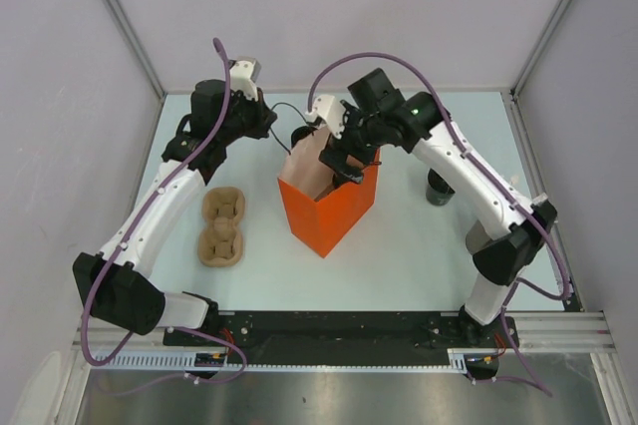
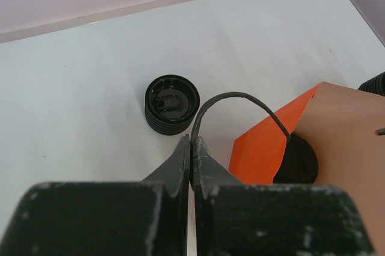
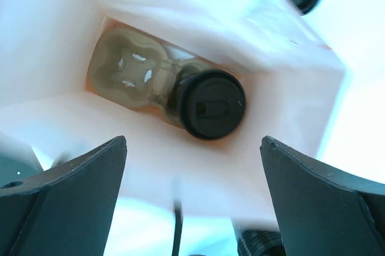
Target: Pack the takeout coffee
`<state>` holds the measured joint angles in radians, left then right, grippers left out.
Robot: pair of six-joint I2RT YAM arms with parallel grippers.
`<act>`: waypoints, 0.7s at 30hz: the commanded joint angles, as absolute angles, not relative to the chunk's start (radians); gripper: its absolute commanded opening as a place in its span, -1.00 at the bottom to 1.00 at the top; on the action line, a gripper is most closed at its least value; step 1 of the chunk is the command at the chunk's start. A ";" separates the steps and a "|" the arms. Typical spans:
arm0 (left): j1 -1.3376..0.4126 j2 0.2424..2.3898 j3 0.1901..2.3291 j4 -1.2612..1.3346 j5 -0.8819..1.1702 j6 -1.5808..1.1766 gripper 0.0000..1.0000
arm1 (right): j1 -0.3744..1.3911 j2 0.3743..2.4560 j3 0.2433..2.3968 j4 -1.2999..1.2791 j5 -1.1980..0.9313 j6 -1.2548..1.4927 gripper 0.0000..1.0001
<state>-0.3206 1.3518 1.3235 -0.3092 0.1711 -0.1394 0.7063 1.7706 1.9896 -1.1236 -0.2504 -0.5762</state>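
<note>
left gripper [image 2: 190, 142] clamped on handle [image 2: 240, 97] (holds bag [image 1: 329, 215] open) | right gripper [image 3: 194, 142] spread above 1 bagged cup [image 3: 210, 104]

The surface [image 1: 399, 245] is a plain, pale bluish white. The paper bag [image 1: 334, 213] is bright orange outside and light brown inside; in the right wrist view its lining is washed out to a pinkish white. Its handle cord [image 2: 234, 96] is dark grey.

All three cups are black. The cup in the bag [image 3: 209, 104] is matt with a smooth lid, the cup near the far edge [image 2: 172, 104] has ribbed sides and a glossy lid, and the cup by the right edge [image 1: 440, 188] looks uniformly dark.

The pulp tray [image 1: 222, 226] toward the left edge is tan brown, and the tray in the bag [image 3: 129, 76] is a greyer tan.

The left gripper [image 2: 190, 142] is black with whitish scuffs, and the right gripper [image 3: 194, 142] is plain black. The left arm [image 1: 164, 196] and right arm [image 1: 478, 181] are white with black joints and purple cables [image 1: 224, 86].
</note>
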 commanded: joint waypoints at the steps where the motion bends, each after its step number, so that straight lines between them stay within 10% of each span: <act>1: -0.334 1.331 1.350 -0.296 0.193 -0.130 -0.97 | 0.663 1.655 2.037 -1.123 -0.233 -0.565 0.93; 21: -0.391 1.339 1.379 -0.319 0.261 -0.089 -0.88 | 0.137 1.276 1.738 -1.046 -0.302 -0.489 0.89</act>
